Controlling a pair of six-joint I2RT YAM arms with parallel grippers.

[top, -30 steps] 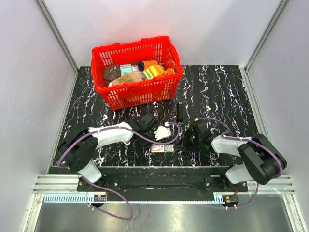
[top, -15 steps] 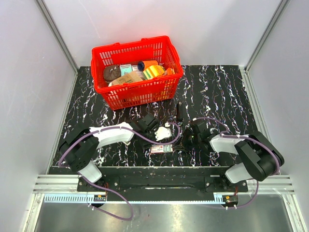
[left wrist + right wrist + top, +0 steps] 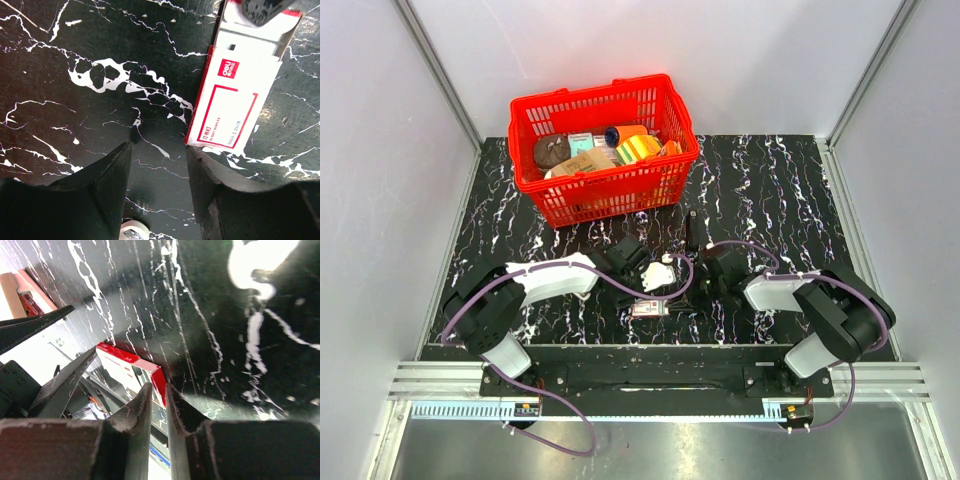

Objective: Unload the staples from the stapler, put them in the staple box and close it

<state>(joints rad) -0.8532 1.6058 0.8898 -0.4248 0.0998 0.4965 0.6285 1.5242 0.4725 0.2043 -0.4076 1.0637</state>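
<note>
- Stapler, seemingly the small white piece (image 3: 657,272), is lying on the bench (image 3: 770,190), with the staple box (image 3: 232,110) near it.
- Left tool (image 3: 157,150) is hovering open and empty; right tool (image 3: 159,387) is sitting nearly closed on nothing.
- Best play, I reckon: one tool pinning the body while the other is easing the staples out.

A robotics lab test cell: plain white panel walls (image 3: 770,60) on aluminium posts (image 3: 438,75) enclose a black marbled table (image 3: 790,190), with two robot arms (image 3: 552,280) bolted to a metal rail (image 3: 640,378).
</note>
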